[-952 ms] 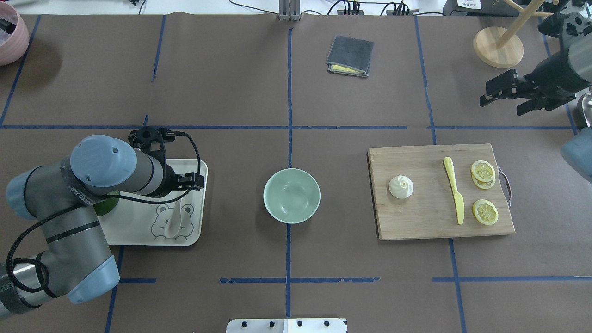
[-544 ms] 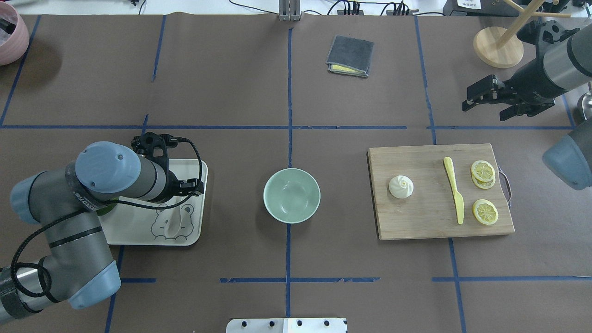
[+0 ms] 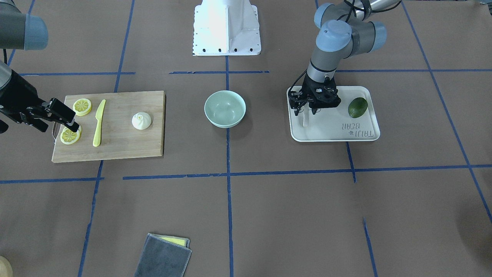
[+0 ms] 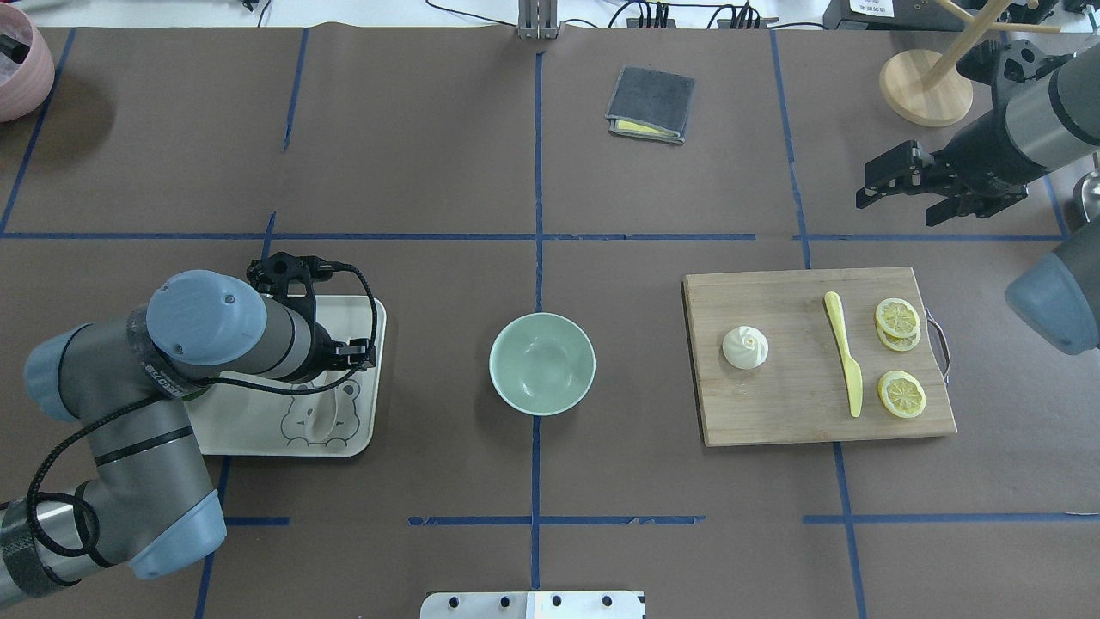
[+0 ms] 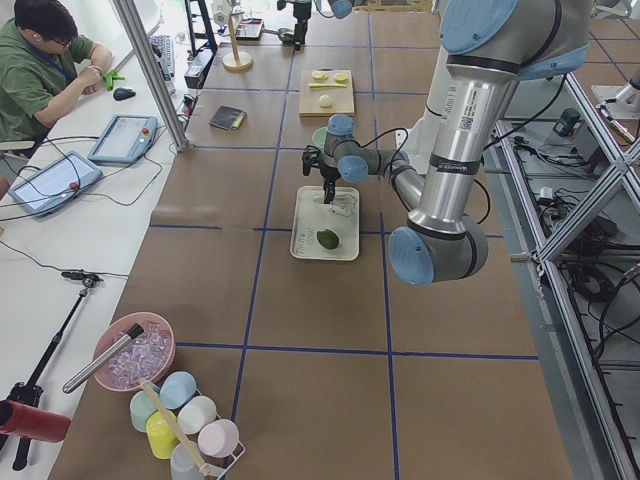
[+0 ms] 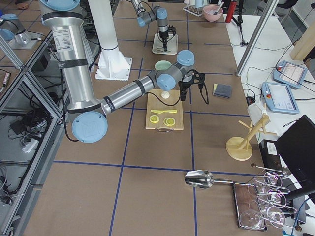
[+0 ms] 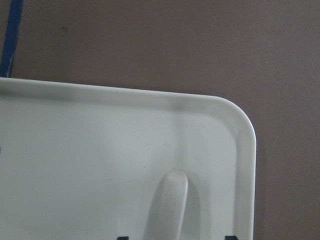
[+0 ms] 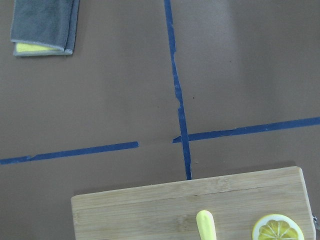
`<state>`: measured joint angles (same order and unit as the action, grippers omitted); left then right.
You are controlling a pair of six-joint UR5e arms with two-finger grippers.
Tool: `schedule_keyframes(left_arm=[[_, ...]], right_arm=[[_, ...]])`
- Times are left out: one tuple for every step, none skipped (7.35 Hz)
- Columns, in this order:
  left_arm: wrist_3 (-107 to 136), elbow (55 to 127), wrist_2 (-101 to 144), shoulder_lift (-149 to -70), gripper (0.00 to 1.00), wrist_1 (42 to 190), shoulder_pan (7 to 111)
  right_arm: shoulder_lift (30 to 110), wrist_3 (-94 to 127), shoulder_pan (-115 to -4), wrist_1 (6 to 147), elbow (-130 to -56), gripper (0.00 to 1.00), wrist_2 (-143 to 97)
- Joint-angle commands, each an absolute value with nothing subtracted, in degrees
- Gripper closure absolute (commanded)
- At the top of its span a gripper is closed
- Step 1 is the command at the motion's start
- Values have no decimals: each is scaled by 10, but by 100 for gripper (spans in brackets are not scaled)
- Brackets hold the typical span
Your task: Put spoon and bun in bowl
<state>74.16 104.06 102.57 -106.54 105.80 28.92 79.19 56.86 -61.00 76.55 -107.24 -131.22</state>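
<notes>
The whitish spoon (image 3: 305, 120) lies on the white bear-print tray (image 3: 334, 130); its handle shows in the left wrist view (image 7: 167, 210). My left gripper (image 3: 307, 111) is open and low over the tray, with its fingers on either side of the spoon's handle. The white bun (image 4: 745, 347) sits on the wooden cutting board (image 4: 799, 413). The mint-green bowl (image 4: 541, 363) stands empty at the table's middle. My right gripper (image 4: 894, 209) is open and empty, in the air beyond the board's far right corner.
A yellow knife (image 4: 844, 352) and lemon slices (image 4: 901, 394) lie on the board. A green avocado (image 3: 358, 107) sits on the tray. A folded grey cloth (image 4: 650, 103), a wooden stand (image 4: 925, 86) and a pink bowl (image 4: 17, 60) are at the far side.
My left wrist has shifted slightly nearer the spoon over the tray. My right gripper has moved left, toward the table's middle, still open.
</notes>
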Motion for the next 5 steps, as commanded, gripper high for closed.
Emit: schedule_keyframes(left_arm=[[742, 1039, 1026, -1063, 39, 1058, 289], [741, 1039, 1026, -1060, 43, 1058, 288], [742, 1040, 1026, -1057, 51, 1058, 288], [741, 1040, 1026, -1057, 60, 1058, 288], [742, 1040, 1026, -1057, 66, 1057, 287]], right_arm=[[792, 568, -610, 766, -1074, 0, -1312], [792, 568, -610, 766, -1074, 0, -1312], [792, 569, -610, 766, -1074, 0, -1312], [792, 568, -610, 766, -1074, 0, -1312], [793, 569, -609, 766, -1074, 0, -1312]])
